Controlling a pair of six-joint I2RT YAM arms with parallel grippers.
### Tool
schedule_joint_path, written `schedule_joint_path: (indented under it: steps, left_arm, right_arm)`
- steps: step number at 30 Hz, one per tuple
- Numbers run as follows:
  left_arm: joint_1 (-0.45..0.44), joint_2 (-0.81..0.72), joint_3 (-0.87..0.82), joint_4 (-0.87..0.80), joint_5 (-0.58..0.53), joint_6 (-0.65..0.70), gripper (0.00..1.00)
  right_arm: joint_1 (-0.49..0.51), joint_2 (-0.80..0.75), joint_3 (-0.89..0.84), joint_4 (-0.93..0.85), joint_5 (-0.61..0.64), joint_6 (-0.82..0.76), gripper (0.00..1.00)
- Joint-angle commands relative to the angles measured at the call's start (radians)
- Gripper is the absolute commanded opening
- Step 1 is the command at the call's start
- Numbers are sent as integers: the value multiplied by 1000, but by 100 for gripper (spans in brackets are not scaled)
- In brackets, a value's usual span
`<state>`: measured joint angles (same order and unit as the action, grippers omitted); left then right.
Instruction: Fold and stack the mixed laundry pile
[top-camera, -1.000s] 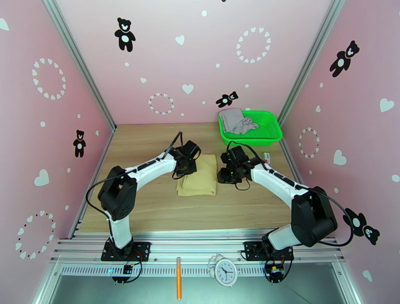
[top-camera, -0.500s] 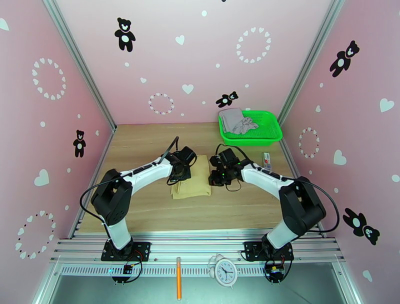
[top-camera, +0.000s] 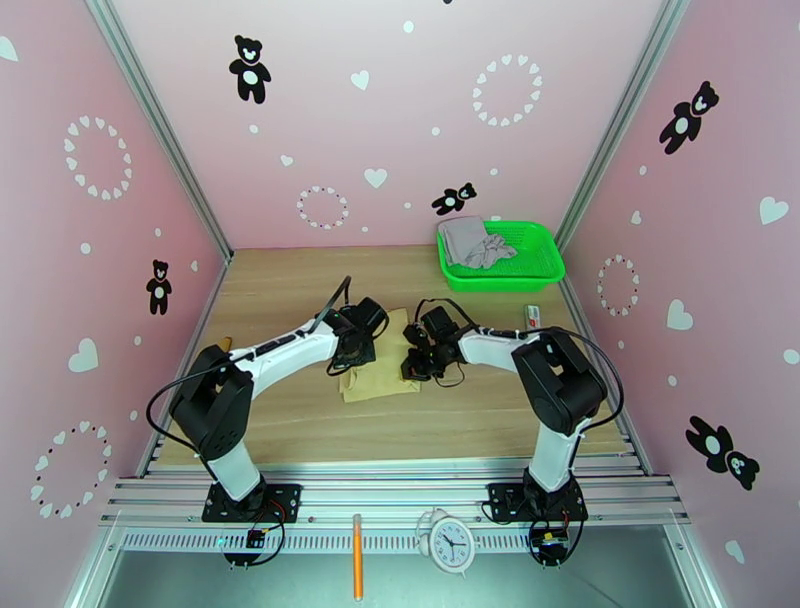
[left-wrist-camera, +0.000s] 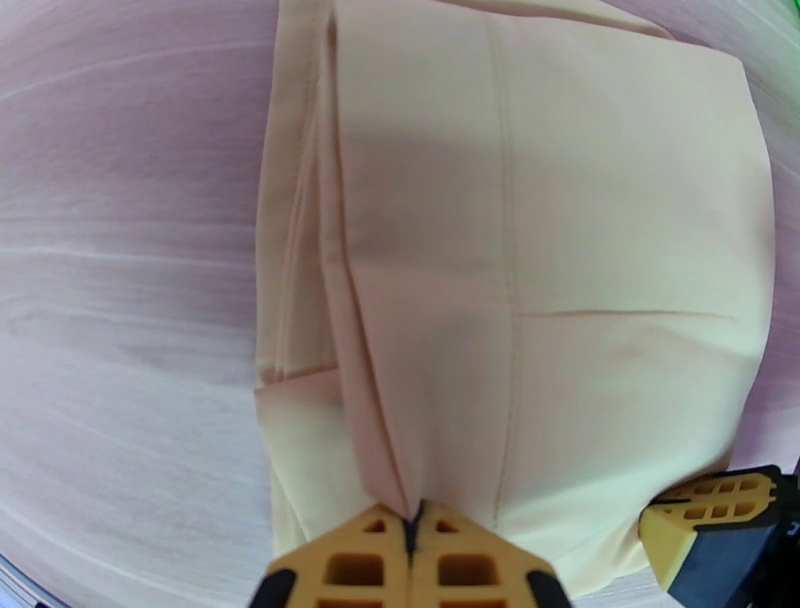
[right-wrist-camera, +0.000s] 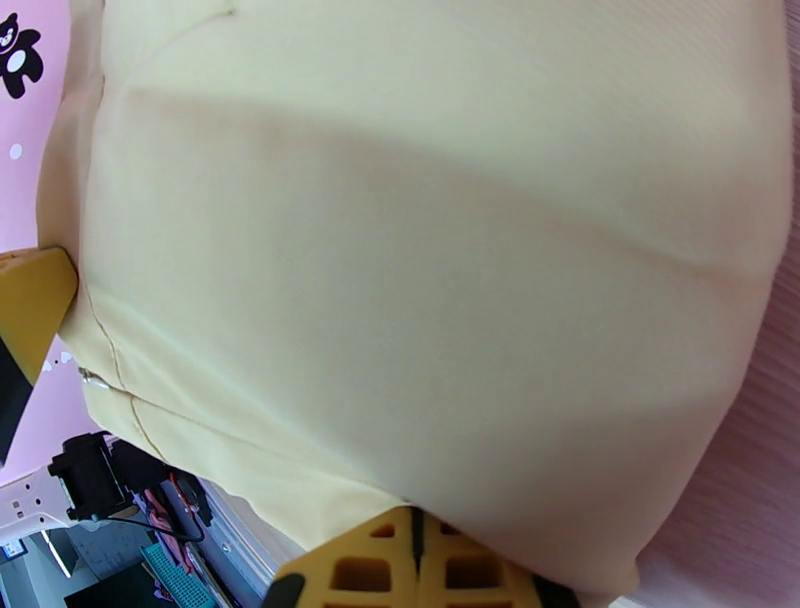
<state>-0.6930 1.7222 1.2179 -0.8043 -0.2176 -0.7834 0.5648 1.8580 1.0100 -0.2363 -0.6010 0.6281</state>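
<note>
Tan cloth (top-camera: 375, 383), already folded into a thick, neat rectangle, lies in the middle of a wooden surface (top-camera: 300, 420), with a robot arm reaching in from each side. The left fingers (left-wrist-camera: 345, 560) are clenched on a raised ridge of fabric on the cloth's left side; the left wrist camera shows the layers drawn into a sharp pleat that runs straight into the closed yellow tips. The right fingers (right-wrist-camera: 345, 575) are also clenched and appear to grip the cloth's right side, where the fabric bulges up and away from them in a taut, rounded sheet. Both grips sit close together on the same piece, probably so that the folded layers stay aligned and do not slip open while the bundle is moved or folded once more. The bulge suggests part of the cloth is lifted off the wood, though how much I cannot tell. The second piece of laundry, a pale grey garment (top-camera: 465, 240), sits crumpled in a green basket (top-camera: 505, 281) at the far right, well apart from both arms and not yet folded. By my reading the task is around halfway: one piece nearly finished, one waiting, and no stack yet.
</note>
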Motion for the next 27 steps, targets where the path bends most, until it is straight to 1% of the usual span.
schedule_joint_path:
  steps: [1, 5, 6, 8, 9, 13, 16, 18, 20, 23, 25, 27]
  left_arm:
    - [-2, -17, -53, -61, -55, -37, 0]
    - [-3, 31, -100, -43, -65, -57, 0]
    - [-3, 47, -105, -42, -77, -61, 5]
    - [-3, 69, -107, -46, -109, -66, 21]
    - [-1, 75, -101, -53, -128, -65, 28]
    - [0, 57, -37, -116, -193, -49, 48]
    - [3, 14, 51, -206, -256, -30, 60]
    - [0, -35, 113, -262, -289, -21, 66]
    - [-10, -92, 149, -290, -296, -6, 69]
    - [-62, -155, 171, -266, -265, 71, 76]
    - [-105, -155, 175, -249, -229, 126, 79]
    - [-150, -131, 156, -236, -189, 152, 82]
  right_arm:
    - [2, 31, -5, -37, 41, 13, 0]
    - [1, 31, 4, -59, 49, 9, 0]
    - [1, 29, 8, -68, 51, 5, 0]
    - [3, 24, 20, -99, 67, -11, 0]
    - [3, 17, 28, -116, 71, -24, 3]
    - [1, -31, 86, -213, 93, -79, 22]
    - [-5, -105, 146, -298, 133, -115, 33]
    - [-17, -173, 178, -344, 152, -130, 39]
    - [-28, -241, 191, -381, 176, -140, 45]
    - [-51, -344, 173, -424, 204, -157, 52]
    - [-76, -413, 135, -443, 217, -161, 58]
    - [-111, -484, 89, -443, 216, -163, 66]
